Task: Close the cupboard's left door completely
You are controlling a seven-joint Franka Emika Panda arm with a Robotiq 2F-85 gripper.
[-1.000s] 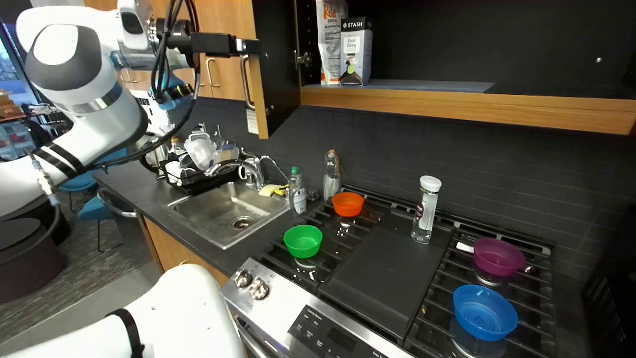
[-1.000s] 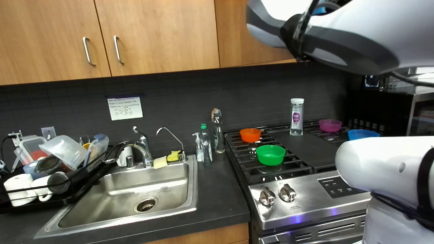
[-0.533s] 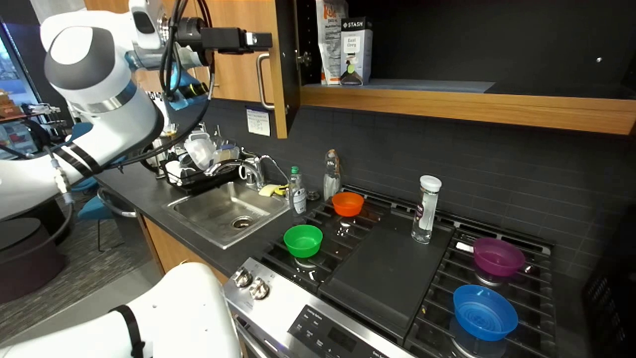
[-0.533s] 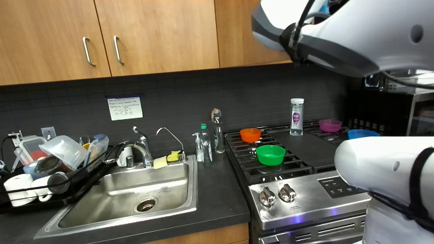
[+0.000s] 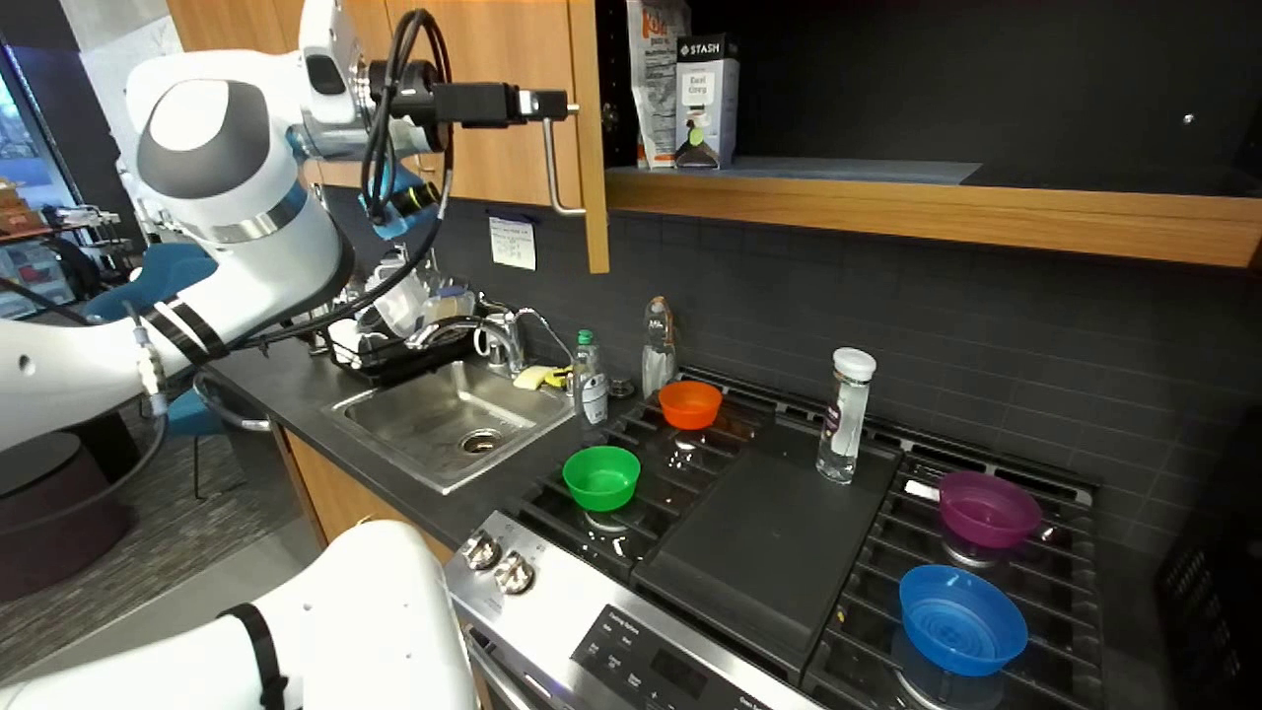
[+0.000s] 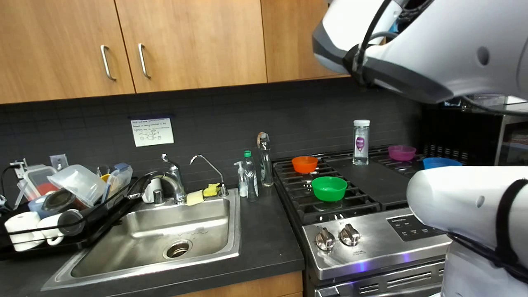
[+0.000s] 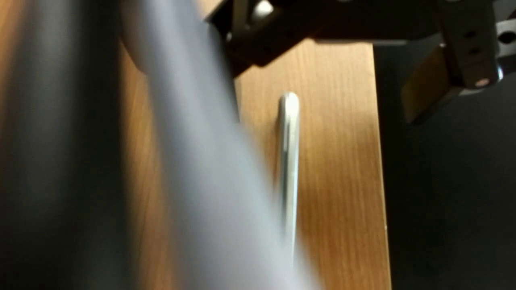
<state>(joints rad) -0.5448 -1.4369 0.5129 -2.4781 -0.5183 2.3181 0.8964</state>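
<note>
The cupboard (image 5: 887,219) has a black inside, exposed to the right of its left door (image 5: 595,148). That brown wooden door stands ajar, seen almost edge-on, its slim silver handle (image 5: 553,173) on the near side. My gripper (image 5: 564,106) is at the door's front, level with the handle's top. In the wrist view the gripper (image 7: 330,86) is open: one finger lies over the door (image 7: 338,169) above the handle (image 7: 289,133), while the other finger's pad (image 7: 427,86) shows beyond the door's edge against black. Whether it touches the door I cannot tell.
On the cupboard shelf stand a tea carton (image 5: 705,104) and a bag (image 5: 655,84). A stove (image 5: 759,532) below bears several coloured bowls and a white-capped bottle (image 5: 845,414). The sink (image 5: 394,404) lies left of it. Blurred cables (image 7: 209,173) cross the wrist view.
The arm and gripper have moved right in an exterior view, the gripper dipping lately. The left door has swung toward the cupboard, and its black inner face has gone from sight.
</note>
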